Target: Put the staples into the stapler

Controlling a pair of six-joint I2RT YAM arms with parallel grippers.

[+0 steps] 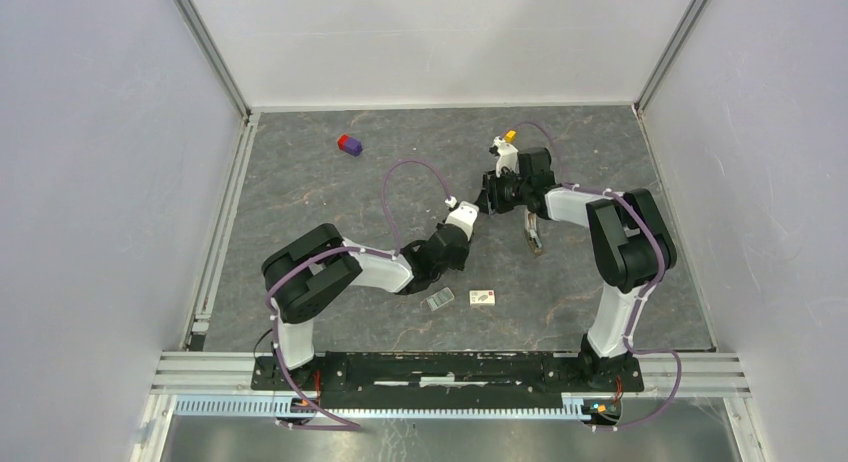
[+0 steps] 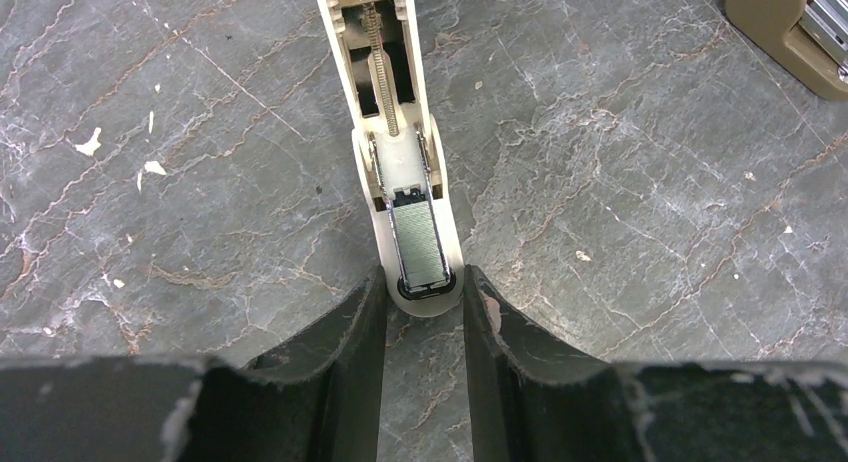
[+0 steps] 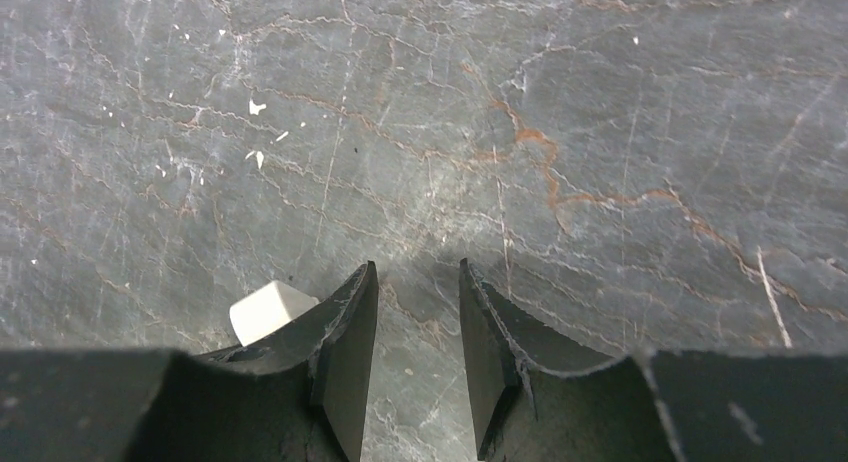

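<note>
- Cream-white plastic mini stapler [image 2: 398, 167]: hinged open, lying on the grey marbled surface [image 2: 650, 232]. A silver staple strip [image 2: 418, 244] is seated in its channel.
- Left gripper [image 2: 425, 287]: clenched on the mini stapler's rounded near tip.
- Right gripper [image 3: 416, 267]: released, nothing between its fingers.
- Hazard: the pinched rounded tip may squirt free or tilt, spilling the staple strip.

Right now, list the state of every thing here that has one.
stapler: open, staples in its channel.
left gripper: closed on the stapler's tip.
right gripper: open, empty.
small box: lying flat, untouched.
</note>
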